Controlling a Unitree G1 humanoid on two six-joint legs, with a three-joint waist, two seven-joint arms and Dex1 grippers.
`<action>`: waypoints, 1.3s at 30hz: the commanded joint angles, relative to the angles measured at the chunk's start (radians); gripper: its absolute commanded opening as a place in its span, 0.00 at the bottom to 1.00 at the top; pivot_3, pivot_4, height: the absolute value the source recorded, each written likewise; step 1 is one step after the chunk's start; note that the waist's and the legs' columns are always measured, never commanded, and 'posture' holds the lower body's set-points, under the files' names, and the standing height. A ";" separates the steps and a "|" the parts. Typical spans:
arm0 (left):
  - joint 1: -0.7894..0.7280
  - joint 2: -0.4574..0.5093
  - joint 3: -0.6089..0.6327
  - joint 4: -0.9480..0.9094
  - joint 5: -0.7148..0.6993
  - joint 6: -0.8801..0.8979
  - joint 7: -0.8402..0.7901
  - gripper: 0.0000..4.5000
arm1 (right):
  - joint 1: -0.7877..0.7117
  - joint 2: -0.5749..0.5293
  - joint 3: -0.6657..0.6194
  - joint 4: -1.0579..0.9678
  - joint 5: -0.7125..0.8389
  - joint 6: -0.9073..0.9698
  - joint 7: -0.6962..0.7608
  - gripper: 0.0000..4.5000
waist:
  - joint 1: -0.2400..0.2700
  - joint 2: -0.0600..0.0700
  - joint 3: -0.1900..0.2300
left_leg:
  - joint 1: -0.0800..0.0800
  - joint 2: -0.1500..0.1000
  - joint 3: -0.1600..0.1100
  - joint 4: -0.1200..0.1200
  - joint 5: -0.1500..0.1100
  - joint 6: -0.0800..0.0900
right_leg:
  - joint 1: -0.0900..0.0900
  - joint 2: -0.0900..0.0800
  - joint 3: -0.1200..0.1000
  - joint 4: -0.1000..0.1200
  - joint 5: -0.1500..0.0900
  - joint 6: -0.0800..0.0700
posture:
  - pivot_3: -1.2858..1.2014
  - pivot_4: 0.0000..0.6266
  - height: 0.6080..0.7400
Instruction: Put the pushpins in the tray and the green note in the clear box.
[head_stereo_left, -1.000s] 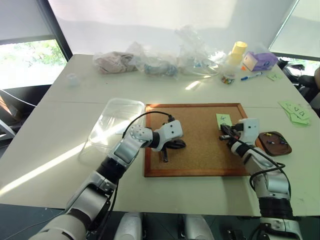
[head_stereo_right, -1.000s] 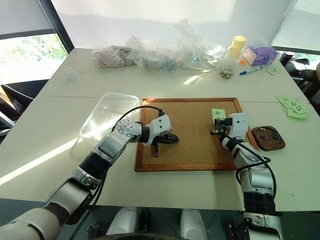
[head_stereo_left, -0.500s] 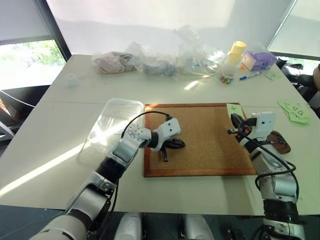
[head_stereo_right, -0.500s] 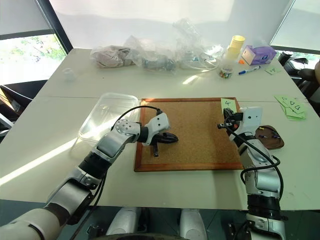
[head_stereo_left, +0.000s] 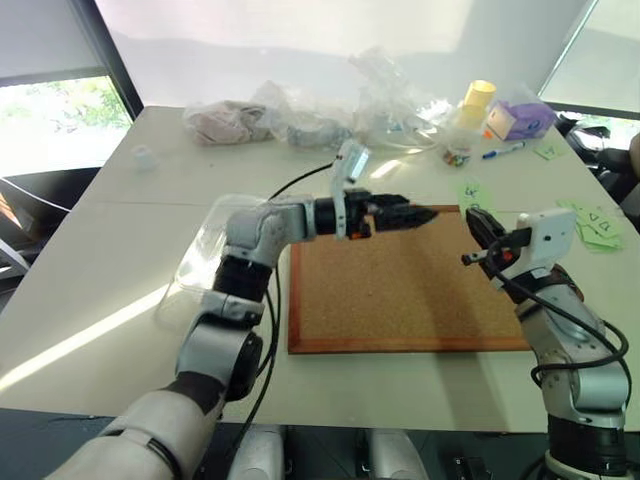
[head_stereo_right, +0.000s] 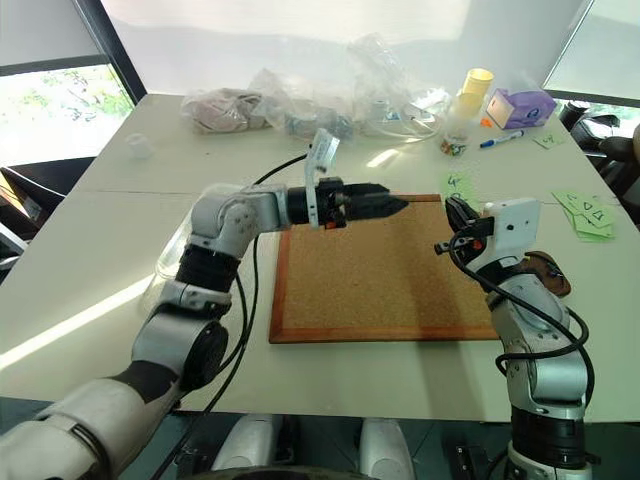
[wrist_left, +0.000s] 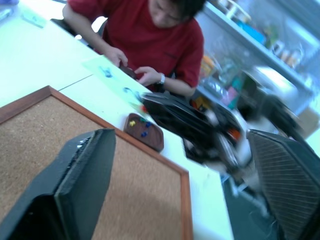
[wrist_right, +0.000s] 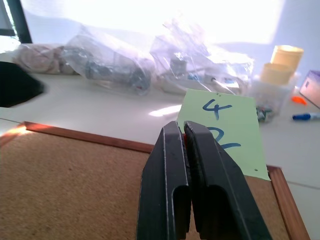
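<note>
While the tray (wrist_left: 144, 132) at the corkboard's (head_stereo_left: 400, 280) three o'clock edge holds blue and yellow pushpins (wrist_left: 141, 126), the clear box (head_stereo_left: 215, 240) at its nine o'clock side shows no contents that can be made out. The right gripper (wrist_right: 186, 131), clenched, pinches the green note (wrist_right: 225, 131) upright above the board's two o'clock corner. The left gripper (head_stereo_left: 415, 214), fingers (wrist_left: 82, 175) spread wide and holding nothing, hangs over the board's twelve o'clock edge.

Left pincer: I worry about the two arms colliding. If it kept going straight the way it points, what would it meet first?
Probably the right pincer, shut on the light-green paper note. The open left pincer points level across the orange-framed corkboard at it; depth is unclear.
</note>
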 joint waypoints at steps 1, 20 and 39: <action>-0.105 -0.054 0.090 0.172 -0.049 -0.012 0.067 0.99 | 0.003 -0.015 -0.005 -0.114 0.013 0.022 -0.014 0.00 | 0.000 0.000 0.000 | 0.000 0.000 0.000 0.000 0.000 0.000 | 0.000 0.000 0.000 0.000 0.000 0.000 | 0.52 0.24 0.98; -0.242 -0.133 0.160 0.483 -0.012 -0.237 0.087 0.00 | 0.025 0.025 0.067 -0.323 0.033 0.139 -0.082 0.00 | 0.000 -0.001 0.001 | -0.001 0.000 0.000 -0.001 0.000 0.000 | -0.001 0.000 0.000 0.000 -0.002 -0.002 | 0.52 0.24 0.98; 0.007 -0.094 -0.017 0.198 0.095 -0.167 0.024 0.00 | 0.044 0.156 -0.276 -0.272 0.332 0.157 -0.291 0.00 | 0.000 -0.001 0.000 | -0.001 0.001 0.000 -0.001 0.000 0.000 | -0.002 -0.001 0.000 0.000 -0.001 0.001 | 0.52 0.24 0.98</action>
